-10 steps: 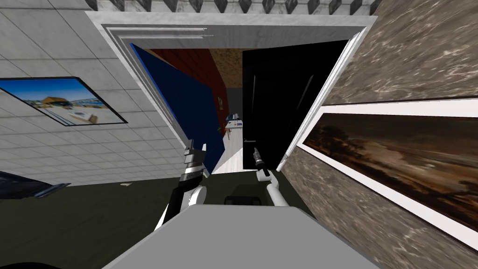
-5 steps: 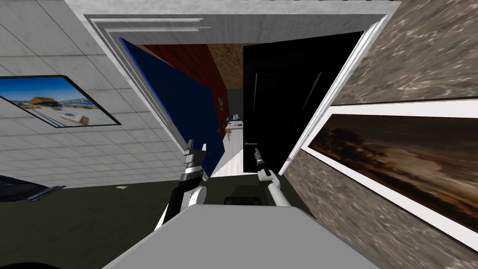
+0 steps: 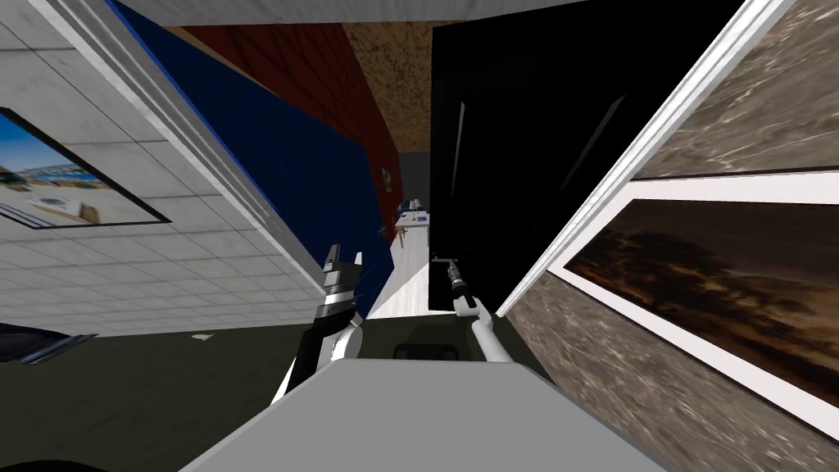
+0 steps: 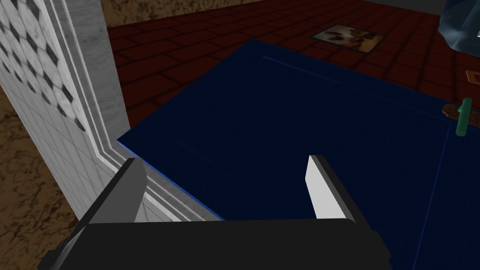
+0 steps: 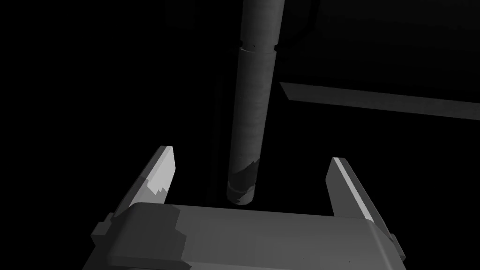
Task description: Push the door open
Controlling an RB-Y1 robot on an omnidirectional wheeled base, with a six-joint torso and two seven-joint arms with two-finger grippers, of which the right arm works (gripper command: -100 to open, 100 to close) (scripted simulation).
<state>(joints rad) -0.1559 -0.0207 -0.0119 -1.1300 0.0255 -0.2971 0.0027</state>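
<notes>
Left gripper (image 3: 342, 260) is up at the doorway, in front of the hinged side of the dark blue flat door (image 3: 311, 172). That door stands swung well inward, away from me, with its hinged edge against the left side of the white moulded door frame (image 3: 205, 147).

On the left wrist view the left gripper (image 4: 222, 160) has its two blades spread wide with nothing between them. They point at the blue door (image 4: 304, 122) close to where it meets the white frame (image 4: 89, 93). I cannot tell whether the tips touch the panel. A small green handle (image 4: 463, 117) sits out at the door's far edge. Behind the door is a dark red brick-patterned wall (image 4: 187, 37).

Right gripper (image 3: 450, 266) reaches into the right half of the opening, in front of a very dark, almost black panel (image 3: 524, 123). In the right wrist view the right gripper (image 5: 251, 158) is also wide open. A dark grey round bar (image 5: 251, 117) runs away from it, its near end sitting between the blades just above the gripper body. Neither blade presses it.

Through the gap between the blue door and the dark panel I see a strip of white floor (image 3: 410, 283).
</notes>
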